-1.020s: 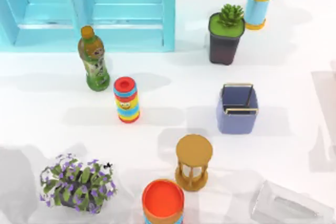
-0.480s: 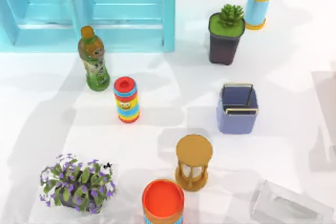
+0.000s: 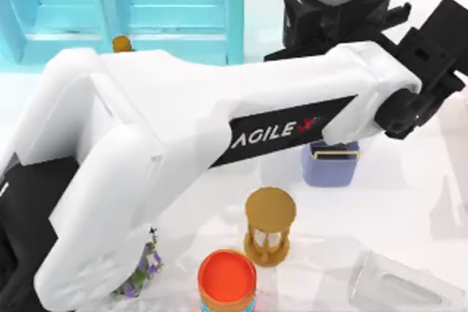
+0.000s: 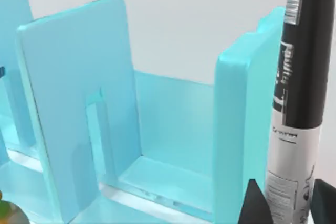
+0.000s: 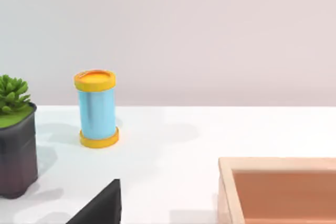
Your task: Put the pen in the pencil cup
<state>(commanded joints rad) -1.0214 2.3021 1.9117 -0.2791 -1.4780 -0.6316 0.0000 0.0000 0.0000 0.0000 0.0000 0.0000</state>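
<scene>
Now the left arm (image 3: 183, 129) has swung in over the table, its left gripper (image 4: 283, 208) clamped on the pen (image 4: 296, 103), not yet over the pencil cup (image 3: 330, 166). Moving it there comes next, I judge. The right gripper's (image 5: 100, 205) opening I cannot tell.

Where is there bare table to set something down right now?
Bare: the right side of the table, between the pencil cup and the clear box. Crowded: around the hourglass and orange-lidded can.
</scene>
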